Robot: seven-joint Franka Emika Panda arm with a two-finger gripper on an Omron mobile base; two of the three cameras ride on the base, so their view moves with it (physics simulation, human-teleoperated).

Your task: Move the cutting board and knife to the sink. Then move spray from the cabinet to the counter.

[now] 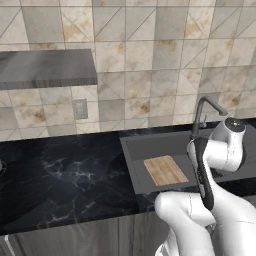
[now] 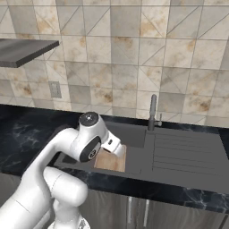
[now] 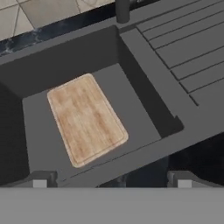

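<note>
Fingertips of the end effector [image 3: 112,179] stand wide apart with nothing between them, poised above the sink's front rim. Inside the sink [image 3: 144,92], the cutting board [image 3: 86,118] lies flat on the basin floor, skewed to its walls, with the faucet [image 1: 204,112] at the sink's back edge. Black counter [image 1: 65,175] runs off to the sink's left, under the cabinet [image 1: 45,67]. I cannot make out a knife or spray. Risk, as I judge it: pulling the arm away low could clip the faucet or the basin wall.
</note>
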